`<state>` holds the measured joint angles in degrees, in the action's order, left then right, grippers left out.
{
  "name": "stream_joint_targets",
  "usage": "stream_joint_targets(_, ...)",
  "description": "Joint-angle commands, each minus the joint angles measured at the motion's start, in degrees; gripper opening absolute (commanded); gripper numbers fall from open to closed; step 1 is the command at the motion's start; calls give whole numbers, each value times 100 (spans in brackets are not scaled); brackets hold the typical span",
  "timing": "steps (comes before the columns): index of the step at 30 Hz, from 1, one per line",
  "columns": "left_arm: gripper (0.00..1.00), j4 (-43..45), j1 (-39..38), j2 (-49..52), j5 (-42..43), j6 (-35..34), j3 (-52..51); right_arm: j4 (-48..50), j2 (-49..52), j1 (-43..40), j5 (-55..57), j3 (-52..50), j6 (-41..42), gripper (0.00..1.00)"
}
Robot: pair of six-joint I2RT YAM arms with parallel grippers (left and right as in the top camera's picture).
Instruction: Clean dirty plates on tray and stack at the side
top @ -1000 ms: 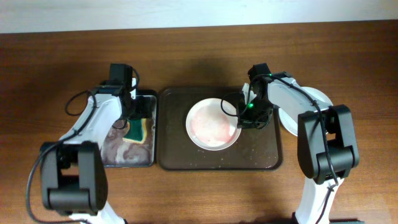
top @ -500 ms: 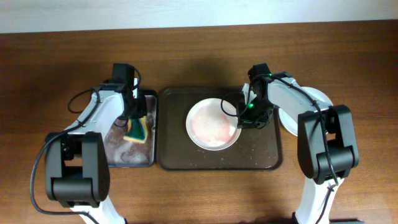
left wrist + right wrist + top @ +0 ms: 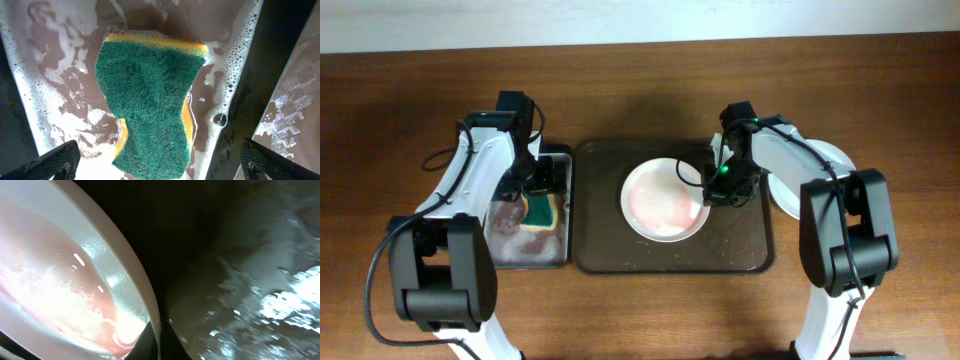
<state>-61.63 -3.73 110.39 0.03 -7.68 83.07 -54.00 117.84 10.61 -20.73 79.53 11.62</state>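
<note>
A round white plate (image 3: 660,205) smeared pink is lying mid-way in the large dark brown rectangular tray (image 3: 610,255). The right pincer (image 3: 717,187) is clamping its rim, probably about to lift it out of the tray. Left of the tray, the left pincer (image 3: 162,157) is hanging with fingers apart over a green-and-yellow sponge (image 3: 150,100) soaking in a small black sudsy tray (image 3: 510,240). The brown wooden bench (image 3: 640,90) is carrying everything.

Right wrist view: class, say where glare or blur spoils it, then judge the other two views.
Right wrist view: the plate is blown out to pinkish-white glare, the tray near black with smeary wet highlights. Left wrist view: sharp and evenly lit on the sponge and foam. Overhead view: even light, nothing blurred.
</note>
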Motion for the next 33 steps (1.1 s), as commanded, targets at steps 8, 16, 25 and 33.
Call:
stream_joint_targets(8,100,-9,15,50,83,28,46,-455,-2216,-162,2435,-44,-15,4)
stream_joint_targets(16,100,28,15,50,81,28,46,-435,-3071,278,4586,-44,-13,4)
stream_joint_targets(25,100,70,15,50,83,28,46,-256,-3025,2168,6819,-46,505,4)
stream_joint_targets(33,100,70,15,50,83,28,46,-256,-3025,2179,7069,-46,678,4)
